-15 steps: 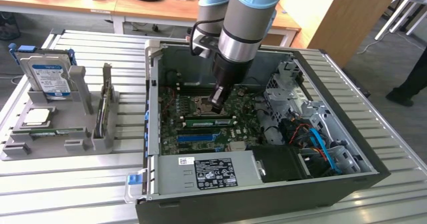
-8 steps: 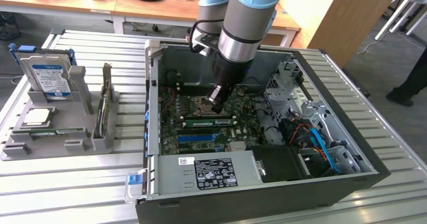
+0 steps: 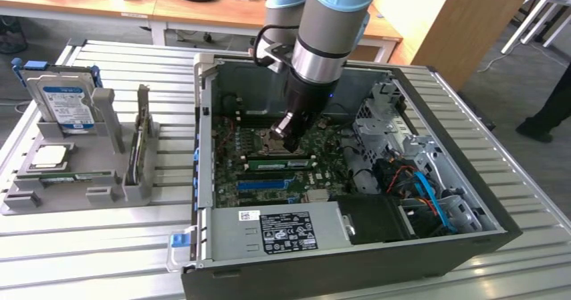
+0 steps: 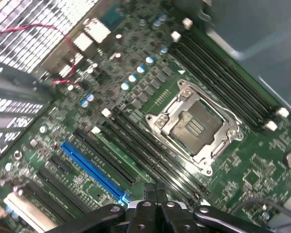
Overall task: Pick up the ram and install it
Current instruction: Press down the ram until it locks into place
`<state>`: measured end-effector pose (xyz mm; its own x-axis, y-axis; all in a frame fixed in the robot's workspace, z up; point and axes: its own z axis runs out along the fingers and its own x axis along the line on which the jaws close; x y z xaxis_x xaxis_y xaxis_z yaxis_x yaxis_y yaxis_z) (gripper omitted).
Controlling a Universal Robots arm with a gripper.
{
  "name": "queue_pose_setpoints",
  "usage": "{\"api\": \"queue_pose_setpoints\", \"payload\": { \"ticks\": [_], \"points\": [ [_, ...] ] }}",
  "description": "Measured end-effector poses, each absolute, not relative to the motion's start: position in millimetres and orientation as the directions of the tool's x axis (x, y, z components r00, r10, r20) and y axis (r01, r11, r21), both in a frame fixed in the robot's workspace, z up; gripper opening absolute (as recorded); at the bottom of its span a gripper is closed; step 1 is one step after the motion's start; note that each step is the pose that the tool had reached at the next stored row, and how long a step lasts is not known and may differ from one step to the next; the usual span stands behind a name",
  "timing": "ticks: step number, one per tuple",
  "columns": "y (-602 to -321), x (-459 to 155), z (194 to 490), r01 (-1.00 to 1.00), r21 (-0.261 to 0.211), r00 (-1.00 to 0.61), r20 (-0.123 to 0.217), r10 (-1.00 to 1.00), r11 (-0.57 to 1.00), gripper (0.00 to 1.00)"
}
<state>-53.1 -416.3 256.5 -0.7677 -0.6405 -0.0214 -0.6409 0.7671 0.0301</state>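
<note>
Nearest the exterior camera, the open case [image 3: 267,273] lies on the slatted bench [image 3: 80,253], its power supply [image 3: 277,230] along the front edge. Behind it the motherboard [image 3: 237,180] lies exposed. A ram [image 3: 278,164], a green stick, sits seated across the board, just below the pincer [image 3: 287,131]. The pincer hangs above the board near the CPU socket [image 4: 194,124], fingers [image 4: 157,194] pressed together and holding nothing. In the wrist view, empty memory slots [image 4: 140,145] run beside the socket, with a blue slot [image 4: 94,172] alongside. At the exterior view's left, a grey rack [image 3: 80,180] holds a hard drive [image 3: 61,103] and an upright card [image 3: 141,136].
</note>
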Motion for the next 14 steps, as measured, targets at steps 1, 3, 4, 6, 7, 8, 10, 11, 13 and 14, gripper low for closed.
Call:
{"api": "queue_pose_setpoints", "payload": {
  "ticks": [1,3,4,6,7,8,10,11,13,14],
  "points": [
    [-416.3,-53.1,256.5,-0.626,0.030,-0.780,-0.021,-0.626,0.779,0.11],
    [-416.3,-53.1,256.5,-0.599,0.030,-0.801,-0.021,-0.598,0.800,0.11],
    [-416.3,-53.1,256.6,-0.585,0.030,-0.811,-0.021,-0.584,0.811,0.11],
    [-416.3,-53.1,256.5,-0.556,0.030,-0.831,-0.021,-0.556,0.831,0.11],
    [-416.2,-53.1,256.5,-0.541,0.030,-0.841,-0.021,-0.540,0.841,0.11],
    [-416.3,-53.1,256.6,-0.526,0.030,-0.851,-0.021,-0.525,0.850,0.11],
    [-416.3,-53.1,256.6,-0.496,0.030,-0.869,-0.021,-0.495,0.868,0.11],
    [-416.3,-53.1,256.6,-0.481,0.030,-0.877,-0.021,-0.480,0.876,0.11],
    [-416.3,-53.1,256.5,-0.450,0.030,-0.893,-0.021,-0.449,0.893,0.11],
    [-416.3,-53.1,256.6,-0.433,0.030,-0.901,-0.021,-0.432,0.901,0.11]
  ]
}}
